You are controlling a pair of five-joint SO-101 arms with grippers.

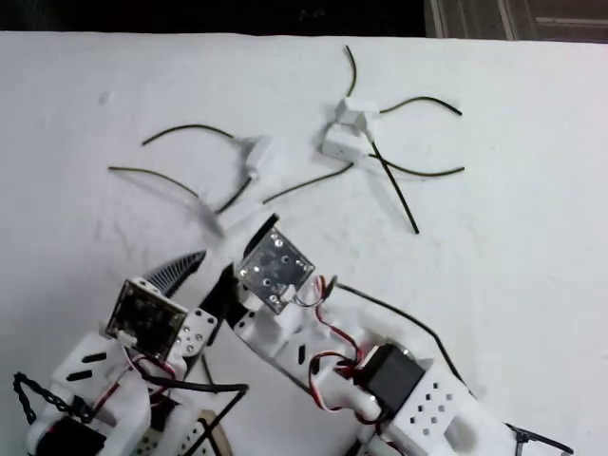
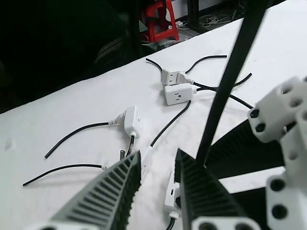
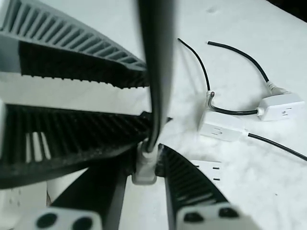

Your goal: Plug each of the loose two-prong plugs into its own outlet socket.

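Standing by the white counter (image 1: 532,190), I see the right gripper (image 3: 149,154) with its jaws closed on a small white plug (image 3: 144,168), pinched near their tips. The plug stands roughly on end, its long axis running along the jaws. Its black cord (image 3: 156,72) leaves the upper end and climbs steeply away from the counter. The prongs are hidden, so I can't tell where they aim. Just beside that grip a white outlet block (image 2: 171,194) lies flat on the counter, slotted face up. The left gripper (image 2: 158,157) hangs close by, jaws open and holding nothing, with the outlet block showing in the gap between them. Just past it a second white piece (image 1: 233,215) lies slantwise. Beyond that, another socket (image 1: 255,152) has its long axis running away from the arms. Well apart, toward the far side, two more white blocks (image 1: 339,144) lie touching, cords fanning out.
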